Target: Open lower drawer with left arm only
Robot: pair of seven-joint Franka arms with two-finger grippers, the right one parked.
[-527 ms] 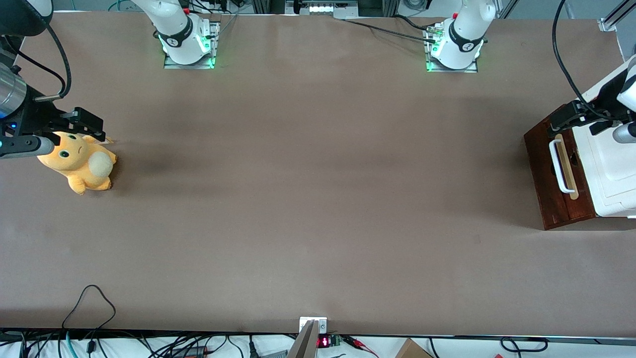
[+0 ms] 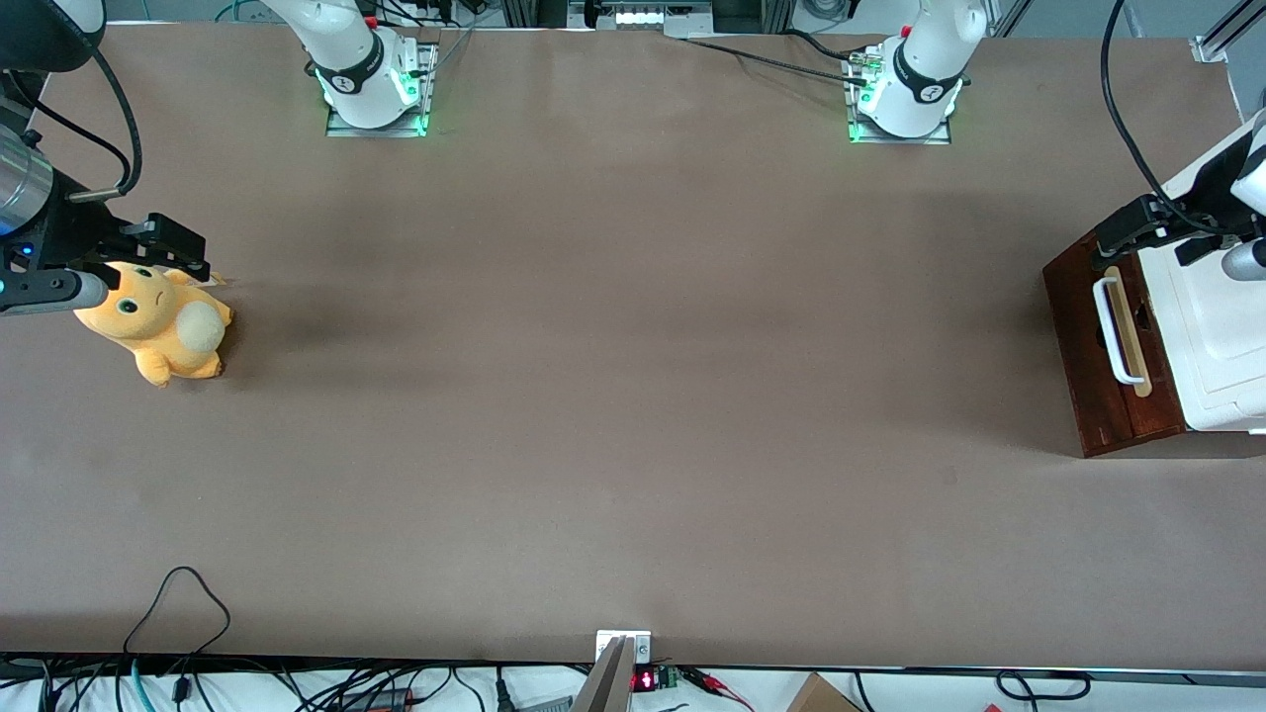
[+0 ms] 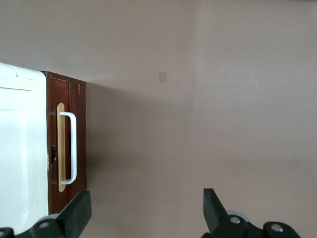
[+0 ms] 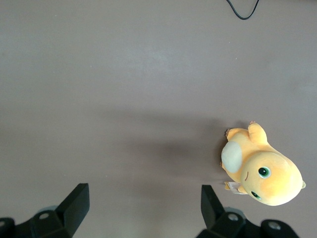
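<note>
The gripper (image 3: 143, 210), fingers spread wide and holding nothing, hovers above the lower drawer (image 2: 1088, 346). Only the wrist view shows both fingers (image 3: 79, 213).

One tabletop (image 2: 613, 396) carries everything. On it stands one cabinet, made up of one white moulded top (image 2: 1221, 336) and one lower drawer (image 2: 1083, 346). The drawer front bears one white loop handle (image 2: 1110, 331) on one pale wood strip (image 2: 1128, 341). One orange plush toy (image 2: 158, 321) lies toward the parked arm's end. Two white arm bases (image 2: 371, 84) are bolted at the edge farthest from the front camera. One left arm (image 2: 1202, 193) hangs above the cabinet, with one pincer (image 3: 146, 213) of two black fingers (image 3: 79, 213), set wide apart.
</note>
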